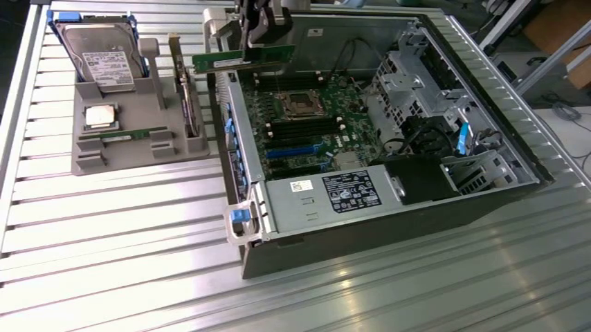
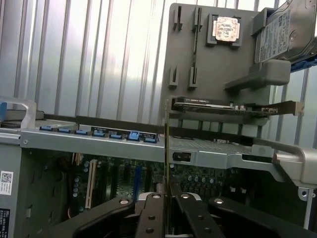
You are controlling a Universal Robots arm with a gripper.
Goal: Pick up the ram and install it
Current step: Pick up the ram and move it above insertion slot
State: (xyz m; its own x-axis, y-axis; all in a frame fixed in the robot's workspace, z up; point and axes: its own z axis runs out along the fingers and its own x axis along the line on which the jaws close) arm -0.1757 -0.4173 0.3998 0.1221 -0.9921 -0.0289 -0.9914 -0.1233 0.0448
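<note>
Ram, a long thin green circuit-board stick w/ black chips and white label (image 1: 245, 62), hangs level in the black two-finger gripper (image 1: 254, 43), jaws narrowed tight on it, above the corner of the open dark-grey computer case (image 1: 388, 232) nearest the grey plastic parts tray (image 1: 120, 162). Its twin stick (image 1: 124, 136) lies in that tray, btwn tray front and square silver CPU (image 1: 99, 116).

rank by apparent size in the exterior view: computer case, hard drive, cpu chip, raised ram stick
1. open dark computer case
2. silver hard drive with white label
3. long green ram stick
4. square silver CPU chip
The stick hangs higher, perhaps nearer the camera.
</note>
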